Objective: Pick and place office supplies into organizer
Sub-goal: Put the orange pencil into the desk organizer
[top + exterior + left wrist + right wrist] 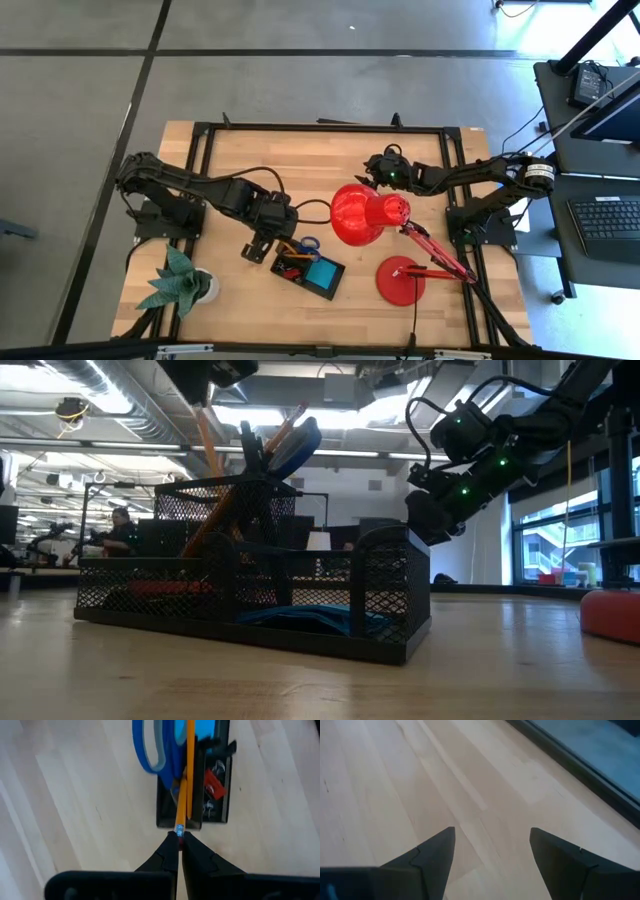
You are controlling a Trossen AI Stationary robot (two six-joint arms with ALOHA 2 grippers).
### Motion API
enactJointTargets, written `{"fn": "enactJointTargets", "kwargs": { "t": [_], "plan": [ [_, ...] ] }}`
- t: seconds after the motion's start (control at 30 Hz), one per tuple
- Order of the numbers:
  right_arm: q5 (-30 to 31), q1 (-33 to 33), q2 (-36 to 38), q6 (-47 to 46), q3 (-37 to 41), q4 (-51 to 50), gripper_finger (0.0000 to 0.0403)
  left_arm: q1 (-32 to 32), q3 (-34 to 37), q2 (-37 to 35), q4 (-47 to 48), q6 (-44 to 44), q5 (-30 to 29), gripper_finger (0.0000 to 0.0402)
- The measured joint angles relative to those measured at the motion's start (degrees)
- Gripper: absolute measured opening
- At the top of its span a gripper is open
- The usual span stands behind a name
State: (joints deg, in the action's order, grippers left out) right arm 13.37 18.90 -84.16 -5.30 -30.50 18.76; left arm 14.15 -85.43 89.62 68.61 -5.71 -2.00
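Organizer (318, 272), black mesh tray, sits near the table's (250, 160) front edge, between the green paper plant (178, 282) and the red desk lamp (368, 214), lamp base (400, 280) just beside it on the right.

Left arm reaches over the tall end of the organizer. Left gripper (179, 845) is pinched on the eraser tip of a wooden pencil (189, 775), fingers (162, 857) nearly touching around it. Pencil shaft runs down into the upright compartment next to a second pencil (179, 802) and the blue-handled scissors (157, 747).

Right gripper (492, 852) hovers over bare wood behind the lamp shade, fingers spread wide, holding nothing.

Already inside: blue sticky-note pad (325, 272) in the low section, small red piece (214, 784) in the side slot.

Step looks like the final drop of the pencil, task near done.

Risks: grip is only on the very tip, so the pencil could pivot or slip sideways. Opening while the shaft leans may let it tip out over the rim. Pushing down could snag the scissors or shove the light tray. Lamp stands close to the left arm.
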Motion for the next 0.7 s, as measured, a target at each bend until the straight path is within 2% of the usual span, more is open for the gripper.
{"fn": "enactJointTargets", "kwargs": {
  "t": [0.7],
  "plan": [
    [0.0, -0.8, 0.0, 1.1, 0.0, -1.2, 0.0260, 0.0, 0.0, 6.1, -0.8, -0.8, 1.4, 0.0008]
  ]
}}
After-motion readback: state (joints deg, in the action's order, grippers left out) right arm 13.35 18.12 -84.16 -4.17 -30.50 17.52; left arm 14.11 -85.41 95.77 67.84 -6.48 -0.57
